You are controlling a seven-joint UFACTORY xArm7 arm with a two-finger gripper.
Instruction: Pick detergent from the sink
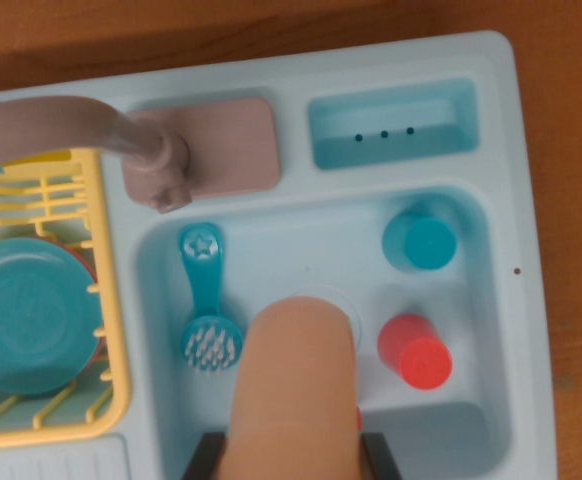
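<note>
The detergent is a peach-coloured bottle (296,380), standing large in the lower middle of the wrist view over the light blue sink basin (271,235). It hides most of the white drain ring (343,300). My gripper (293,458) sits at the bottom edge. Only the dark tips of its fingers (203,458) show, one pressed against each side of the bottle, so it is shut on the bottle. A small red patch peeks out beside the bottle near the finger on the wrist view's right.
In the basin lie a teal dish brush (209,310), a teal cup (421,243) and a red cup (417,352). A grey-brown faucet (101,135) arches over a yellow rack (106,300) holding a teal plate (26,315). A small tray (391,125) and wooden tabletop (571,250) border the sink.
</note>
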